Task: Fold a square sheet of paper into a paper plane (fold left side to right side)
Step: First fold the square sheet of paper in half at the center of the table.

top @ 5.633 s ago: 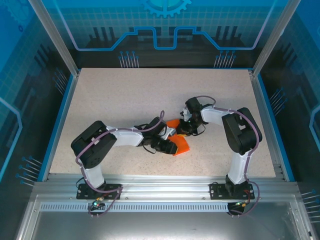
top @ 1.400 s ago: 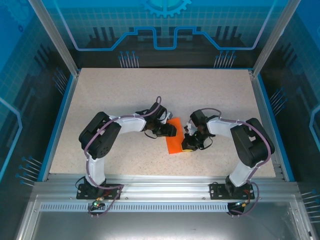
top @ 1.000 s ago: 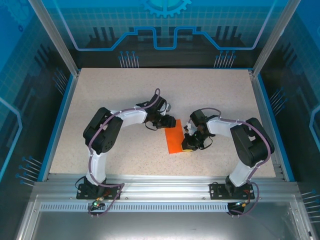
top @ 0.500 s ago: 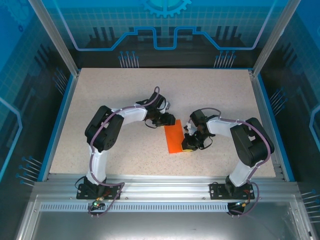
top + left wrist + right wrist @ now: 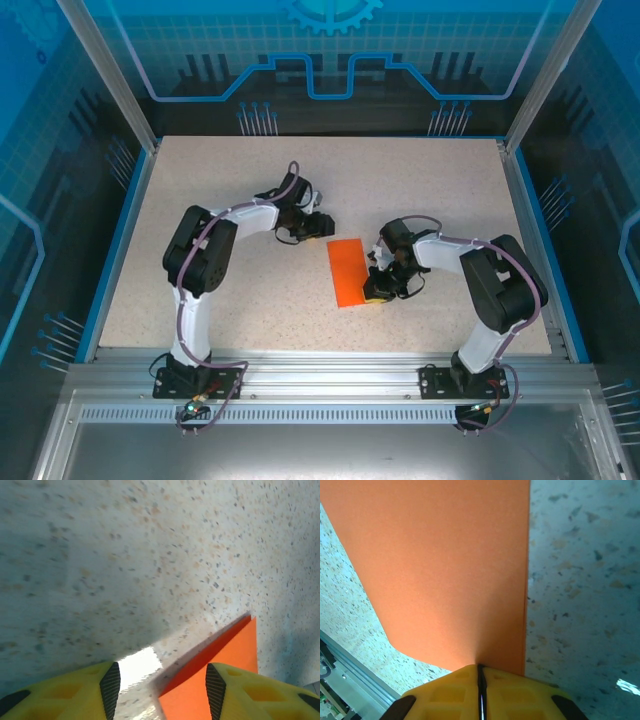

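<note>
The square sheet of paper [image 5: 348,272] is bright orange and lies flat on the table, folded in half into a narrow upright rectangle. My right gripper [image 5: 377,291] is shut, its yellow fingertips [image 5: 470,687] pressed down on the paper [image 5: 440,565] near its lower right edge. My left gripper [image 5: 322,228] stands open just above and left of the paper's top corner, holding nothing. In the left wrist view the orange corner [image 5: 220,665] shows low, partly behind the right finger, with bare table and part of the paper between the fingers of the left gripper [image 5: 160,690].
The speckled beige table [image 5: 220,180] has a blue rim, and an aluminium rail [image 5: 320,365] runs along its near edge. Glass walls with metal posts [image 5: 105,70] close in the back and sides.
My left gripper has drawn back from the paper's top edge, up and to the left, with its elbow swinging away. The paper and my right gripper have stayed put.
</note>
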Robot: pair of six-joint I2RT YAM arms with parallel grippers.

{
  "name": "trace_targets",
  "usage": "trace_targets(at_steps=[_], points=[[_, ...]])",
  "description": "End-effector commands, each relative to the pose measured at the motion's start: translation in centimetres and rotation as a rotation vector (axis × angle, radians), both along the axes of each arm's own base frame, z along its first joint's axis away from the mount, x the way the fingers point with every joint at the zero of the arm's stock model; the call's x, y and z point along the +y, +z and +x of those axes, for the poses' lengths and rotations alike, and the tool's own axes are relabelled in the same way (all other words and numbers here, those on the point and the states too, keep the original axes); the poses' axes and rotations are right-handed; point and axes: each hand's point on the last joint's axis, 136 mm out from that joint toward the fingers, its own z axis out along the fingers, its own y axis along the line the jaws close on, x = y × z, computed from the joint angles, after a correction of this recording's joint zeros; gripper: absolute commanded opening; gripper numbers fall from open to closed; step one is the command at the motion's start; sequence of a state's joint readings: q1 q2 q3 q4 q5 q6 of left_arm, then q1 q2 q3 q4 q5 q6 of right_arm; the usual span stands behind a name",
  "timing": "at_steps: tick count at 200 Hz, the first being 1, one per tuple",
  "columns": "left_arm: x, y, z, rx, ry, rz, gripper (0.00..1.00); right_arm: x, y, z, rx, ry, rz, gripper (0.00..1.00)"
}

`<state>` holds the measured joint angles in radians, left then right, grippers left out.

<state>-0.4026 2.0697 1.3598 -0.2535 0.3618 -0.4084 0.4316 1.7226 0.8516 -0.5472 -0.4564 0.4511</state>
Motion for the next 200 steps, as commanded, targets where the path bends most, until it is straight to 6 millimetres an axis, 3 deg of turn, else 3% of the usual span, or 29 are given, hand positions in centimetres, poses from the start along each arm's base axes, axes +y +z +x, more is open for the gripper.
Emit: trace_targets(at_steps=[1, 18, 41, 60, 77, 107, 147, 200], points=[[0.7, 4.1, -1.0, -0.077, -0.005, -0.033, 0.53, -4.0, -3.3, -1.9, 0.072, -0.013, -0.218, 0.10], [-0.4, 5.5, -3.4, -0.093, -0.039, -0.074, 0.53, -4.1, -3.3, -1.9, 0.072, -0.013, -0.221, 0.10], [-2.9, 5.8, -7.0, -0.078, -0.118, -0.107, 0.53, -4.2, -3.4, -2.0, 0.075, -0.012, -0.228, 0.10], [-5.2, 5.1, -9.3, -0.050, -0.172, -0.120, 0.53, -4.2, -3.5, -2.0, 0.076, -0.012, -0.229, 0.10], [-6.3, 3.7, -10.0, -0.021, -0.185, -0.115, 0.53, -4.2, -3.6, -1.9, 0.077, -0.011, -0.229, 0.10], [-6.8, 1.1, -9.8, 0.023, -0.175, -0.098, 0.53, -4.1, -3.4, -1.7, 0.073, -0.013, -0.230, 0.10], [-5.9, -1.1, -9.0, 0.041, -0.146, -0.017, 0.53, -4.2, -3.4, -1.8, 0.074, -0.012, -0.235, 0.10], [-3.1, -2.1, -4.7, 0.036, -0.061, 0.025, 0.54, -4.3, -3.5, -2.0, 0.079, -0.007, -0.238, 0.10]])
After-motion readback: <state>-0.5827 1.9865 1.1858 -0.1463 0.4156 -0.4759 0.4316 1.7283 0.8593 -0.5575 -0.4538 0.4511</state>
